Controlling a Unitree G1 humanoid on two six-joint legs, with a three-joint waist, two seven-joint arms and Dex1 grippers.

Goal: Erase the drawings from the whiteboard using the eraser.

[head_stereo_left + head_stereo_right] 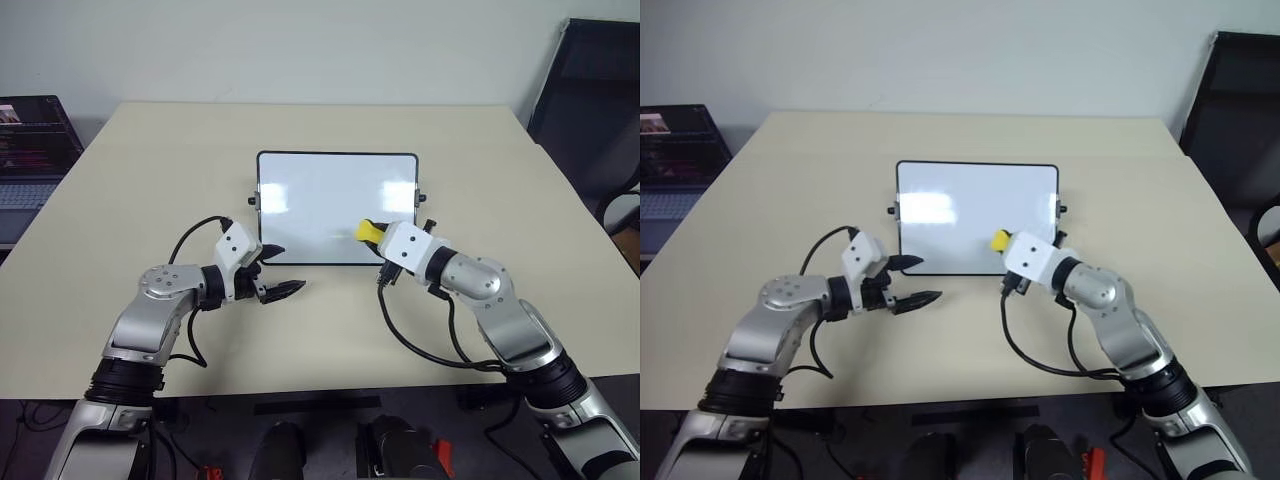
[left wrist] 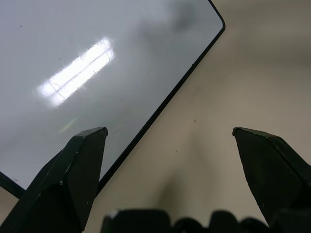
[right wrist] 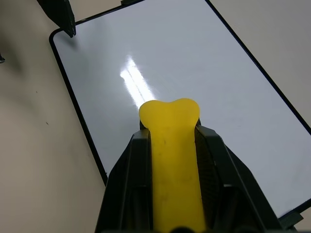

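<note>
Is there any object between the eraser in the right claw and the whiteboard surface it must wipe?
No, nothing visible blocks it. The right claw is shut on the yellow eraser, whose tip is already above the whiteboard. The white surface before it is bare.

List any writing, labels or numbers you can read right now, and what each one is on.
None can be read.
The whiteboard: bare white surface with glare, no words or numbers.
The eraser in the right gripper: plain yellow, no print.
The laptop screen left of the table: lines of content, too small to read.
</note>
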